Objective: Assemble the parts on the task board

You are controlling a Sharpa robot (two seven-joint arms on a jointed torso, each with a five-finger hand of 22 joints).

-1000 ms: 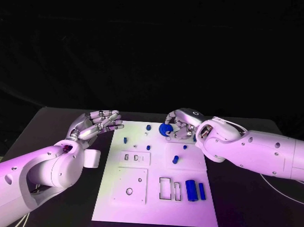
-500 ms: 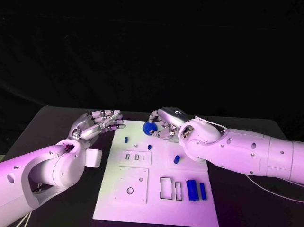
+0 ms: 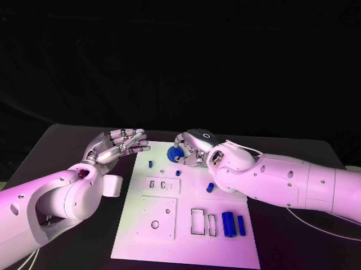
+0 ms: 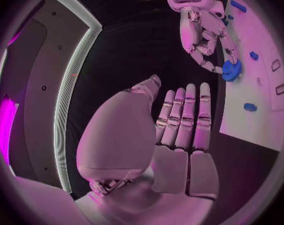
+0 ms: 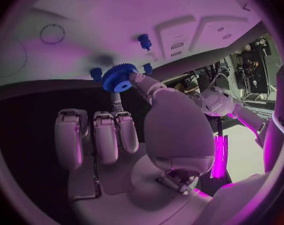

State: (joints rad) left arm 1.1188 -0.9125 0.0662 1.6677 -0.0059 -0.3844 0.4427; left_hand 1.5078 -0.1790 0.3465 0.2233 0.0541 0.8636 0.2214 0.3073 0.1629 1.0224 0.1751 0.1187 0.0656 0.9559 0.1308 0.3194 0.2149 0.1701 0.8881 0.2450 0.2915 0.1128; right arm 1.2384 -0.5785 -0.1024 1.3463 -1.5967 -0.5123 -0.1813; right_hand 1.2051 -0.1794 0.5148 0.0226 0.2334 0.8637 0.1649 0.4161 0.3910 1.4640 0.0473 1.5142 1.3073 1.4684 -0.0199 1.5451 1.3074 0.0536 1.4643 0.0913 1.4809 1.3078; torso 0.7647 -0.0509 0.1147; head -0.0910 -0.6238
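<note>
The white task board lies in the middle of the table. My right hand hovers over the board's far edge and pinches a blue toothed gear between thumb and a finger. The right wrist view shows the gear at the fingertips, close above the board and near small blue pegs. My left hand is raised beside the board's far left corner, fingers apart and holding nothing. In the left wrist view, the left hand faces the right hand and the gear.
Small blue pegs stand on the board's far half. Two blue cylinders lie near the right edge beside rectangular slots. A round hole sits in the near left plate.
My right hand has carried the gear leftwards along the board's far edge, closer to the left hand. The left hand has hardly moved.
</note>
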